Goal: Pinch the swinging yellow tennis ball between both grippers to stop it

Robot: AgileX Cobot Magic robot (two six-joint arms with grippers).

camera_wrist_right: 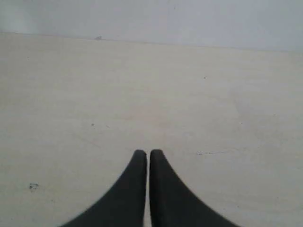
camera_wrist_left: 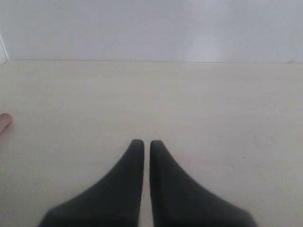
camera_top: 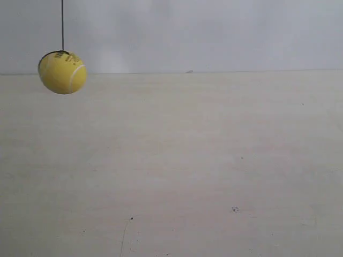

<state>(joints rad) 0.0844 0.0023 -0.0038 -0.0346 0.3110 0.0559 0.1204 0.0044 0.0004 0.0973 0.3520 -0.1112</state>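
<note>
The yellow tennis ball hangs from a thin black string at the upper left of the exterior view, above the pale table. Neither arm shows in that view. In the left wrist view my left gripper is shut, its black wedge jaws almost touching with nothing between them. My right gripper in the right wrist view is likewise shut on nothing. The ball appears in neither wrist view.
A pale wooden table runs back to a white wall. A fingertip shows at the table's edge in the left wrist view. Small dark marks dot the tabletop.
</note>
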